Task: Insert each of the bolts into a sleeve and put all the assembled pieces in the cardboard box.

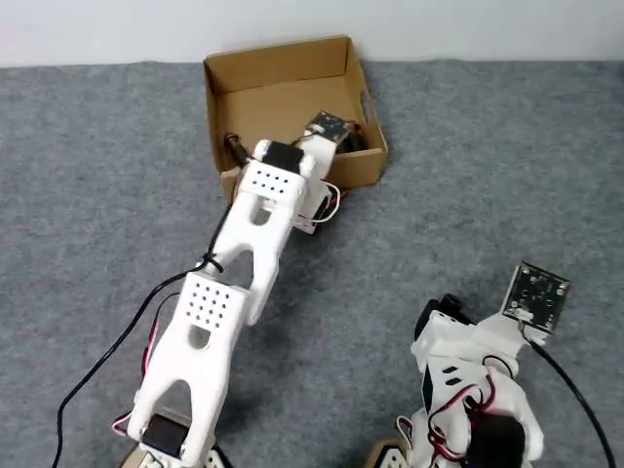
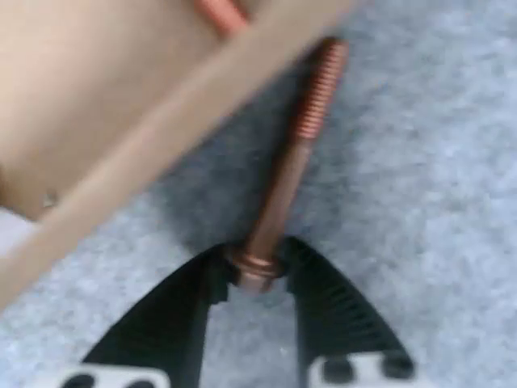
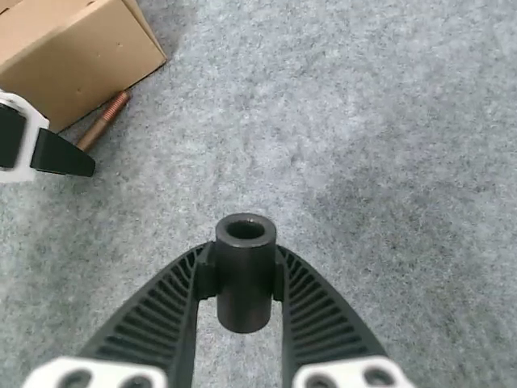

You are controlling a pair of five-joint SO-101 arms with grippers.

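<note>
My left gripper (image 2: 257, 263) is shut on the head of a copper bolt (image 2: 287, 174), whose threaded end points at the outer wall of the cardboard box (image 2: 161, 137). From above, the left arm (image 1: 255, 229) stretches to the box (image 1: 283, 73) at the back, and a dark piece lies in the box's front left corner. My right gripper (image 3: 245, 271) is shut on a black sleeve (image 3: 245, 287), held upright with its bore facing up, above the grey carpet. Farther off in the right wrist view lie the box (image 3: 73, 56) and the bolt (image 3: 103, 129).
Another copper piece (image 2: 222, 12) lies inside the box. The right arm (image 1: 478, 380) sits at the front right of the table. Grey carpet (image 1: 468, 175) covers the surface between the arms and to the right of the box.
</note>
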